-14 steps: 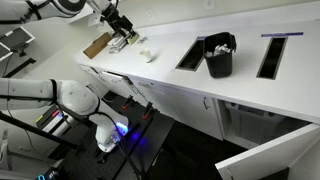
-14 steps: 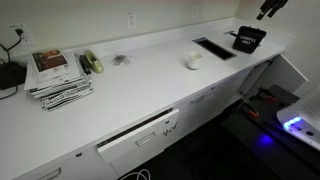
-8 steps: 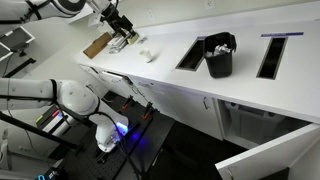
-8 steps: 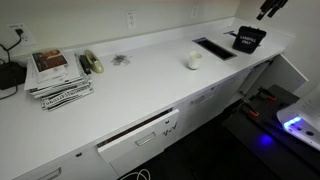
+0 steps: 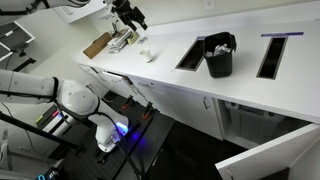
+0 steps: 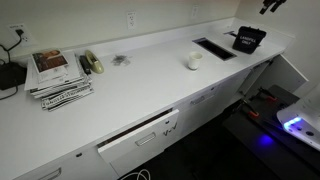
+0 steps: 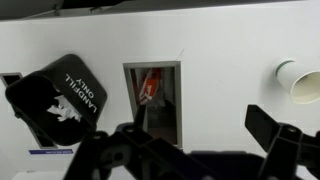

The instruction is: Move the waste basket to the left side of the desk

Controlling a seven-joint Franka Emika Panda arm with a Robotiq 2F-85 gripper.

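The waste basket [image 5: 219,60] is a small black bin with a "LANDFILL ONLY" label. It stands on the white counter [image 5: 170,85] beside a rectangular slot [image 5: 190,55]. It also shows in an exterior view [image 6: 247,40] and at the left of the wrist view [image 7: 60,100]. My gripper [image 5: 134,16] hangs high above the counter, apart from the basket, and shows at the top edge of an exterior view [image 6: 270,5]. In the wrist view its fingers [image 7: 200,150] are spread wide with nothing between them.
A white cup [image 7: 300,80] stands on the counter, also seen in an exterior view [image 6: 193,60]. A second slot [image 5: 271,55] lies beyond the basket. A stack of magazines [image 6: 58,75] lies at the far end. A drawer [image 6: 140,130] stands ajar below the counter.
My gripper has risen and shifted a little sideways above the counter. The basket and cup have not moved.
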